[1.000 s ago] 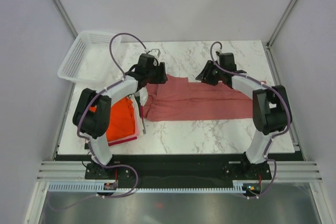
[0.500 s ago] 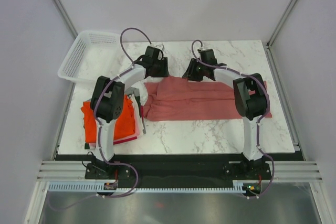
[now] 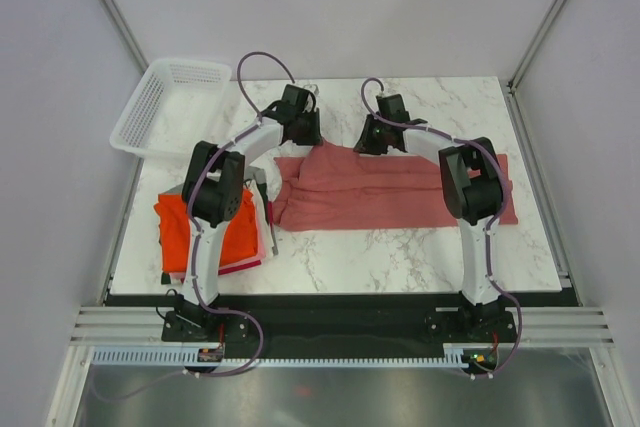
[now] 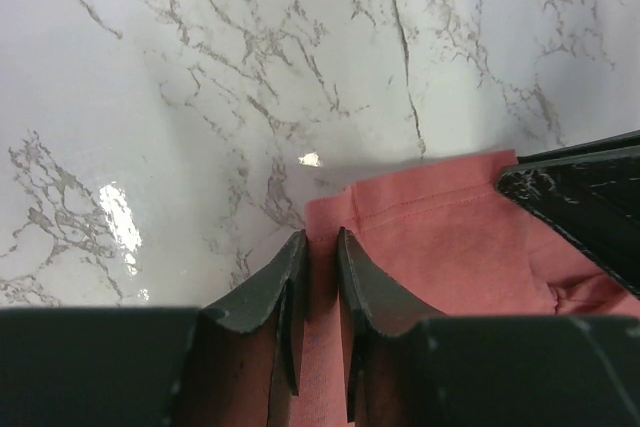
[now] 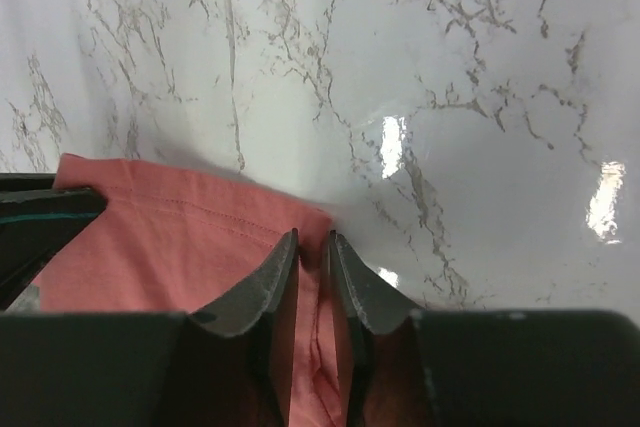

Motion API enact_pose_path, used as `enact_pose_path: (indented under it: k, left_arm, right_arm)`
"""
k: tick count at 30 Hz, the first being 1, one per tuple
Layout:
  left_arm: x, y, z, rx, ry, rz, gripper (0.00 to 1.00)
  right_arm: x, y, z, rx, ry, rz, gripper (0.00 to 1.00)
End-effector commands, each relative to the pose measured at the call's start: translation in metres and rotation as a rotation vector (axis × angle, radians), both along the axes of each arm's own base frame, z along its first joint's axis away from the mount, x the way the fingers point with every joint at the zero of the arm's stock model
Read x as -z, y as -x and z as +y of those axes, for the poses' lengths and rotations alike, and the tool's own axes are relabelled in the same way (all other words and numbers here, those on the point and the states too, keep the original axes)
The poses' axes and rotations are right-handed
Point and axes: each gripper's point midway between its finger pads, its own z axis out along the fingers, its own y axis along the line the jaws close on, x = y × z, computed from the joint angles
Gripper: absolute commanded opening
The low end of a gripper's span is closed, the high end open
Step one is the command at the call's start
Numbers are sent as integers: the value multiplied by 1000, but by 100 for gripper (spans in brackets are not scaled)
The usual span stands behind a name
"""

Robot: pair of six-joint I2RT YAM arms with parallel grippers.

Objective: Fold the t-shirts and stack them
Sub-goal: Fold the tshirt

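A dusty pinkish-red t-shirt (image 3: 400, 192) lies spread across the middle of the marble table. My left gripper (image 3: 306, 135) and right gripper (image 3: 367, 139) sit close together at its far edge. In the left wrist view the left gripper (image 4: 320, 237) is shut on a corner of the shirt's hem (image 4: 440, 237). The right gripper (image 5: 312, 239) is likewise shut on the hem (image 5: 170, 247), and a fold of cloth shows between its fingers. Folded t-shirts (image 3: 205, 237), orange-red on top, are stacked at the left.
A white mesh basket (image 3: 165, 102) stands at the table's far left corner. Bare marble (image 3: 450, 107) lies beyond the shirt's far edge. Each wrist view shows the other gripper's dark body at its side (image 4: 585, 207) (image 5: 40, 222).
Both grippers moved inward along the shirt's far edge, the right one furthest. Their jaws have narrowed onto the hem, and the cloth's edge now runs nearly straight between them.
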Motion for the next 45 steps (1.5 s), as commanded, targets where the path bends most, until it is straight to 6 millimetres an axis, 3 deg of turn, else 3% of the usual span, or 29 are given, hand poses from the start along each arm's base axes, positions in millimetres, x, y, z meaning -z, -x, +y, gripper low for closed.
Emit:
enact_pose_path:
  k: [1, 5, 7, 16, 24, 27, 29, 33, 34, 35, 37, 39, 40, 45]
  left_arm:
    - [-21, -11, -10, 38, 29, -55, 25]
    - [-29, -15, -10, 48, 28, -80, 25]
    - [-30, -15, -9, 52, 27, -83, 21]
    - [-46, -5, -7, 68, 42, -118, 2]
    - [-87, 13, 0, 78, 82, -199, 2]
    - [-93, 24, 2, 86, 91, -204, 2]
    - [-87, 32, 3, 90, 95, -183, 2]
    - [-89, 51, 3, 91, 134, -169, 2]
    - [-82, 59, 2, 96, 141, -155, 2]
    - [-94, 62, 1, 93, 162, -173, 2]
    - [-90, 76, -3, 101, 168, -154, 2]
    - [-102, 89, -8, 117, 178, -171, 2]
    - [-94, 99, -8, 119, 170, -154, 2]
    - [-101, 133, -17, 156, 178, -170, 2]
  right_arm:
    - [-10, -9, 13, -40, -25, -31, 25]
    - [-11, -7, 21, -69, -56, -21, 12]
    - [-13, -6, 22, -75, -62, -21, 0]
    - [-45, 5, 27, -130, -101, -62, 0]
    - [-75, 26, 22, -166, -106, -107, 0]
    - [-79, 36, 21, -180, -115, -106, 0]
    - [-84, 42, 23, -198, -134, -108, 0]
    - [-80, 58, 20, -214, -142, -93, 0]
    - [-80, 61, 20, -217, -145, -92, 0]
    - [-85, 65, 20, -225, -148, -99, 0]
    - [-80, 75, 17, -238, -144, -86, 0]
    - [-80, 87, 14, -247, -149, -80, 0]
    - [-86, 90, 14, -250, -155, -90, 0]
    - [-81, 118, 7, -261, -160, -77, 0]
